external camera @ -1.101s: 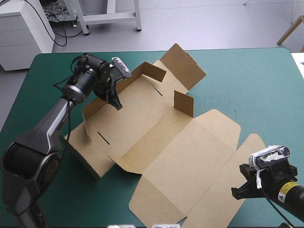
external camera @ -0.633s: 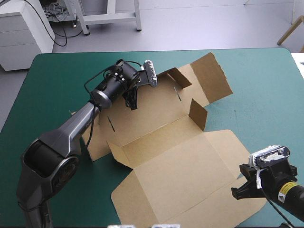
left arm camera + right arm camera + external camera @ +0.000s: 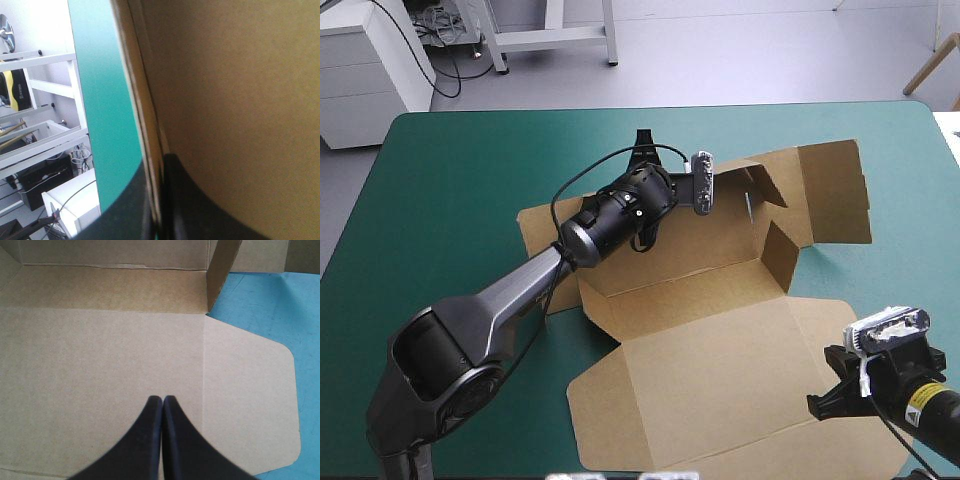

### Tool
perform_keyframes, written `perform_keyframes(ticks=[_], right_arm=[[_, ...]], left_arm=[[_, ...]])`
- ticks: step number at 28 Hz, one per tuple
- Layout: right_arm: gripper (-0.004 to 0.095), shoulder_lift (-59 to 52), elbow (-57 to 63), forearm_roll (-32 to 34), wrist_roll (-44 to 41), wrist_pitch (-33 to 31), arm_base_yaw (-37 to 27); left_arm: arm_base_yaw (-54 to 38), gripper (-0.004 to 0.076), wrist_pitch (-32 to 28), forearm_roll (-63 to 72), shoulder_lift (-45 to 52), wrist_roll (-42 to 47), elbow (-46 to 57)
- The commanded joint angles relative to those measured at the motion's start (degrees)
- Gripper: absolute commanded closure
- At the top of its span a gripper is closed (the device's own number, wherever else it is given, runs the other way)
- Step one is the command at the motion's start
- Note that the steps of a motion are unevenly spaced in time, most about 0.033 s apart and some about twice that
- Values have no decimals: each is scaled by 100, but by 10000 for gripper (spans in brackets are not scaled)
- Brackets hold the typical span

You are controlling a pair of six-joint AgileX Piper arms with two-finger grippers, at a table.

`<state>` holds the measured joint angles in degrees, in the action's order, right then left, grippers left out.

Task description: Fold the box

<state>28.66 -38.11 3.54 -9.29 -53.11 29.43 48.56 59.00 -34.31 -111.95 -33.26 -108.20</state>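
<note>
Left fingers (image 3: 197, 207) pinch the box's (image 3: 720, 360) raised edge.

The flat-cut brown cardboard box (image 3: 720, 370) is one plain matte brown all over. Its creases are thin darker lines, and its cut edge is a paler tan where it shows at the left pincer (image 3: 158, 165). The teal-green worktop (image 3: 440, 200) cover is an even, unpatterned colour. The left pincer and the right pincer (image 3: 162, 400) both have solid black fingers.

left gripper (image 3: 646, 238) tips hidden under own wrist in high view, box (image 3: 720, 370) near-rt corner behind right gripper (image 3: 826, 402)
</note>
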Motion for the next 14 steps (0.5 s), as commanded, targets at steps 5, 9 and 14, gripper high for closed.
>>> perform_keyframes(ticks=[5,9,14], right_arm=[[927,20,-135,41,40,332,-2],[927,20,-135,41,40,323,-2],[928,20,-135,41,40,323,-2]], left_arm=[[294,734,-310,-141,321,50,-156],[294,734,-254,-612,321,332,-116],[283,734,-101,-1655,321,864,274]])
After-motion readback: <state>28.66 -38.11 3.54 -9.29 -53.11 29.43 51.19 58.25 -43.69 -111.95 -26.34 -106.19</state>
